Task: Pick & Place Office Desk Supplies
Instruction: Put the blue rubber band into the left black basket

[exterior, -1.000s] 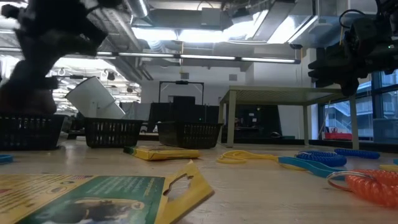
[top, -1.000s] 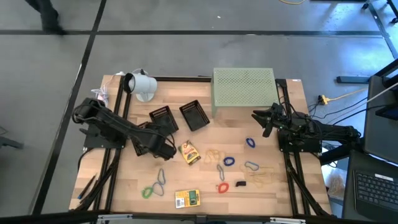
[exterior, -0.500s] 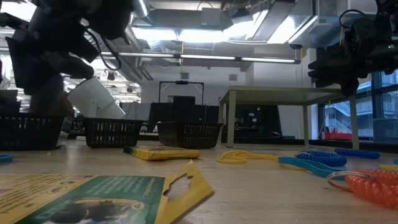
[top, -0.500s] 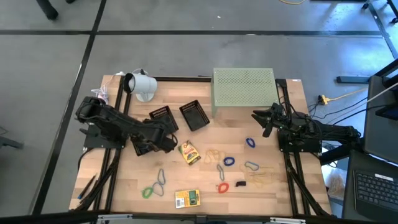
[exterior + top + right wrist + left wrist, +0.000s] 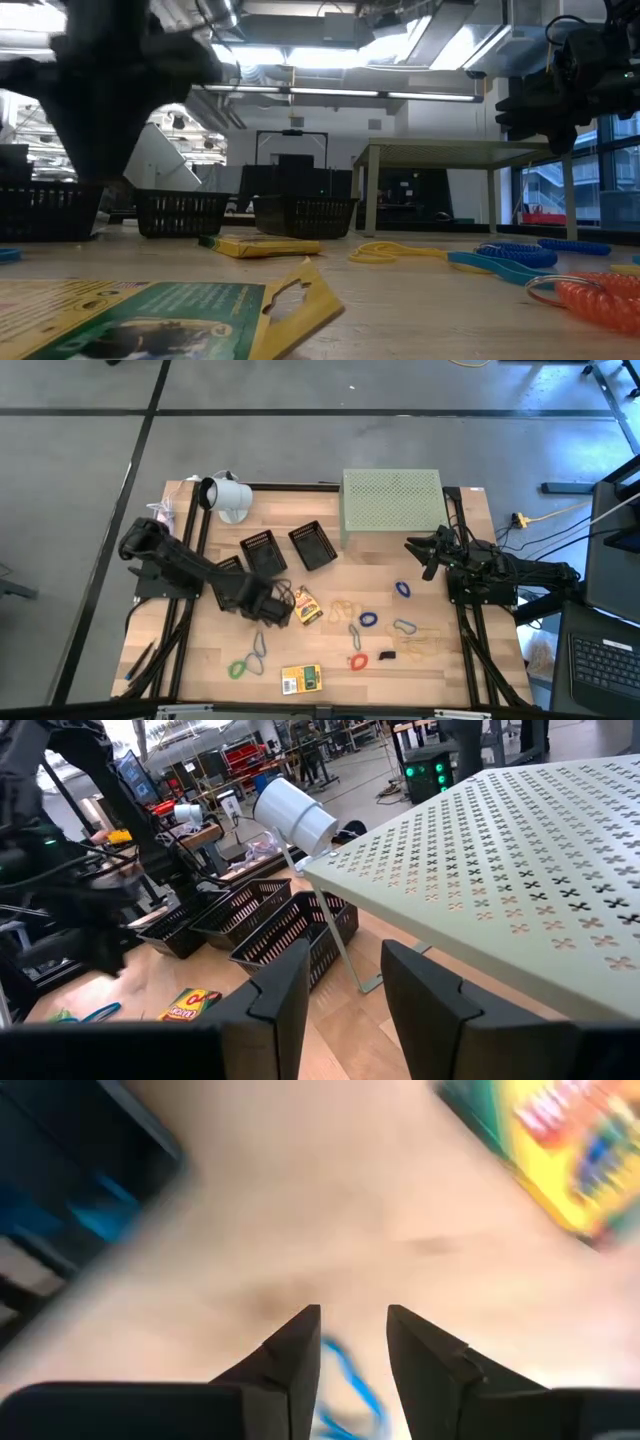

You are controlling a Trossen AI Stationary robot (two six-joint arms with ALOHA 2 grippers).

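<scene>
- The wooden table (image 5: 455, 660), pale planks with a visible grain, has loose supplies scattered over its near half; three black mesh baskets (image 5: 311, 545) sit toward the back.
- A pale green perforated stand (image 5: 391, 500), flat sheet metal on thin legs, stands at the back beside the right gripper (image 5: 425, 557). That arm waits there with its fingers parted and nothing between them, well apart from the supplies on the left.
- The left gripper (image 5: 270, 610) hangs low over the boards just beside the yellow crayon packet (image 5: 304, 605), a flat glossy card lying skewed to the table edge. Its fingers (image 5: 290, 1365) stand a little apart and hold nothing.
- The relation that matters: the wrist view shows a blue rubber band (image 5: 345, 1385) on the wood directly under the gap between those fingers. From above, a thin loop (image 5: 259, 644) lies a little nearer the front edge than the claw, its long axis running roughly front to back. I judge the left arm far the nearer for it.
- A green band (image 5: 237, 669) lies beyond that loop, soft, limp and rounded, and a second yellow packet (image 5: 301, 679) lies near the front edge.
</scene>
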